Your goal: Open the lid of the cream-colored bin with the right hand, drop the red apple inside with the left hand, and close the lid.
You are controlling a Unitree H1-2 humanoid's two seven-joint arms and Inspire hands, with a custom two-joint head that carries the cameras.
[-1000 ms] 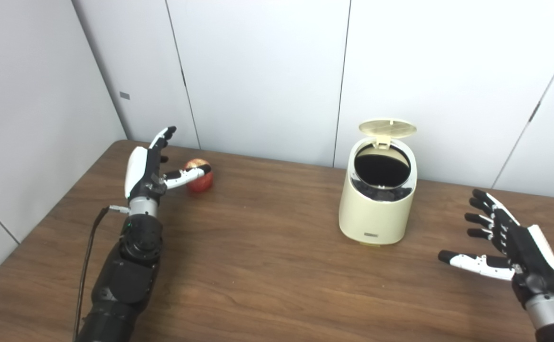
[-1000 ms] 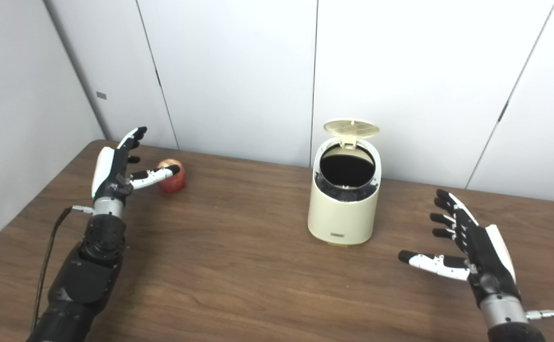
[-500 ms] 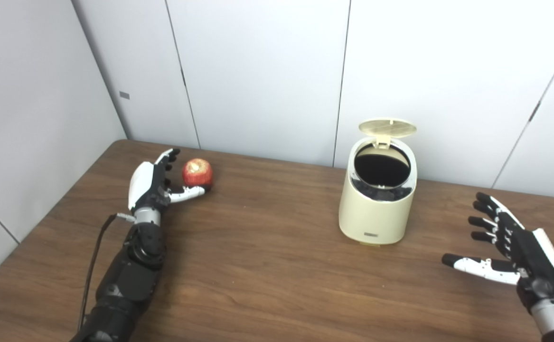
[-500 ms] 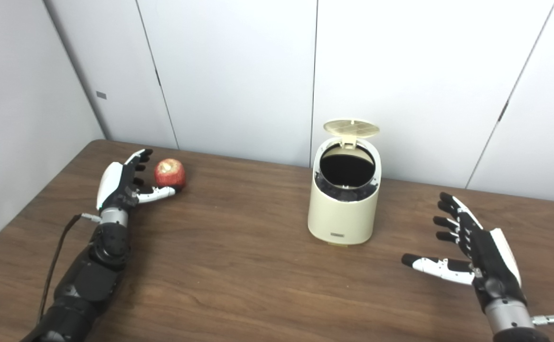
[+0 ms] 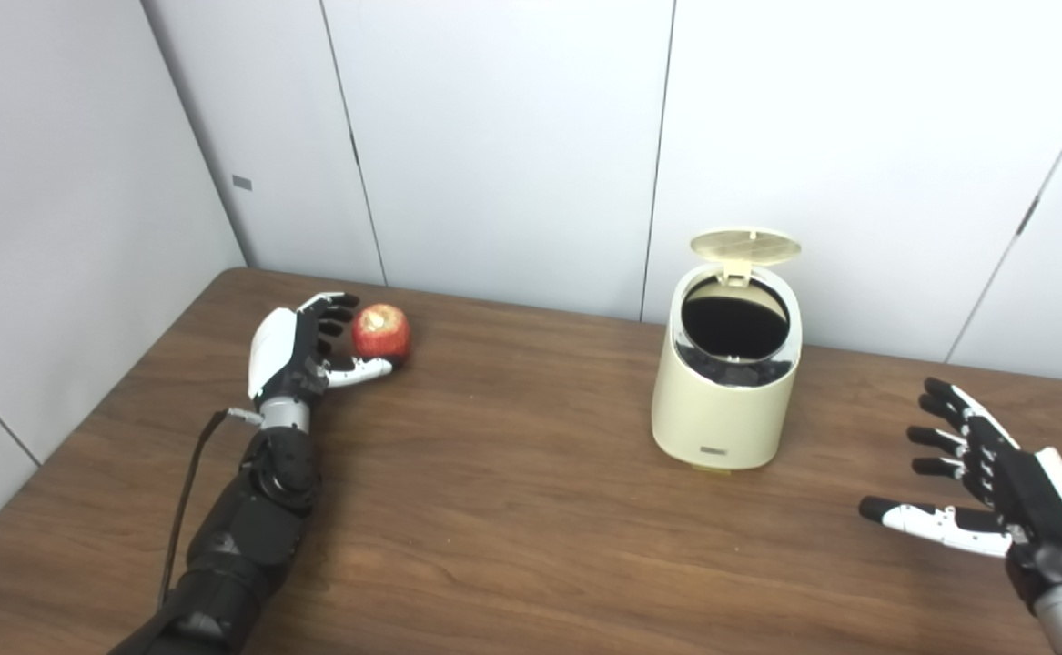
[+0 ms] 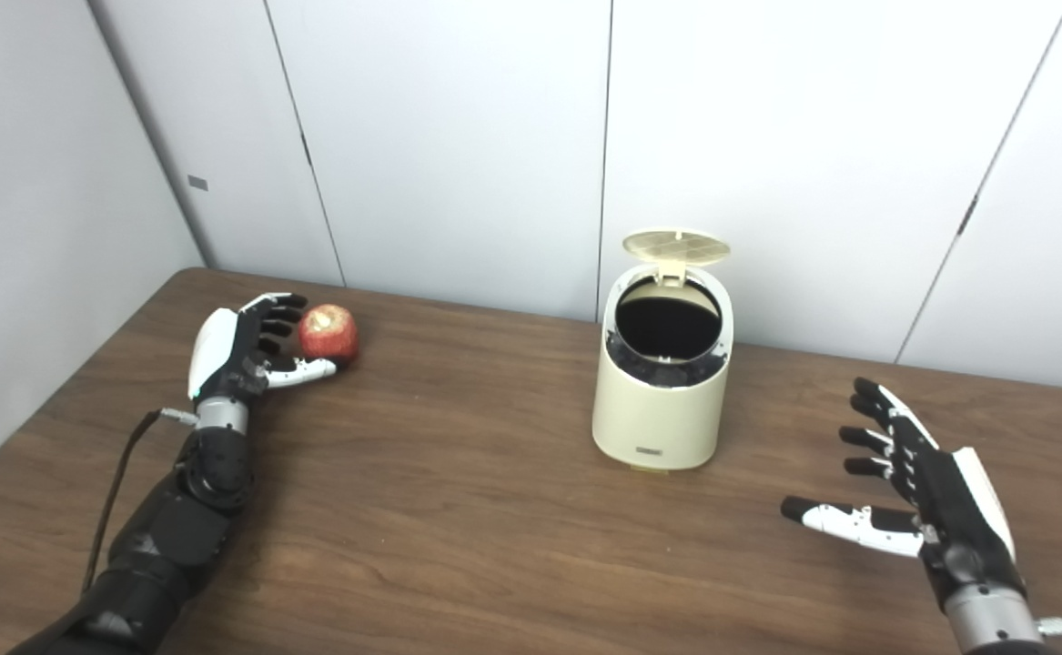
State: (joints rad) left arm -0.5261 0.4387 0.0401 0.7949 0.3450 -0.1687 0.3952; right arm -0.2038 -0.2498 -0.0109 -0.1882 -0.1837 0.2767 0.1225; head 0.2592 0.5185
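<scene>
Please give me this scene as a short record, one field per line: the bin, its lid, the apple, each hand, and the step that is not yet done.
bin: cream-colored bin, upright on the wooden table
lid: lid raised at the back, opening uncovered
apple: red apple on the table, far left of the bin
left hand: left hand cupped around the apple, thumb beside it; firm grasp cannot be confirmed
right hand: right hand open, holds nothing, right of the bin
not yet done: apple into bin, lid closed

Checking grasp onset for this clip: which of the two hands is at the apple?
The left hand: its fingers curl around the red apple. The right hand hovers spread, apart from it.
</scene>
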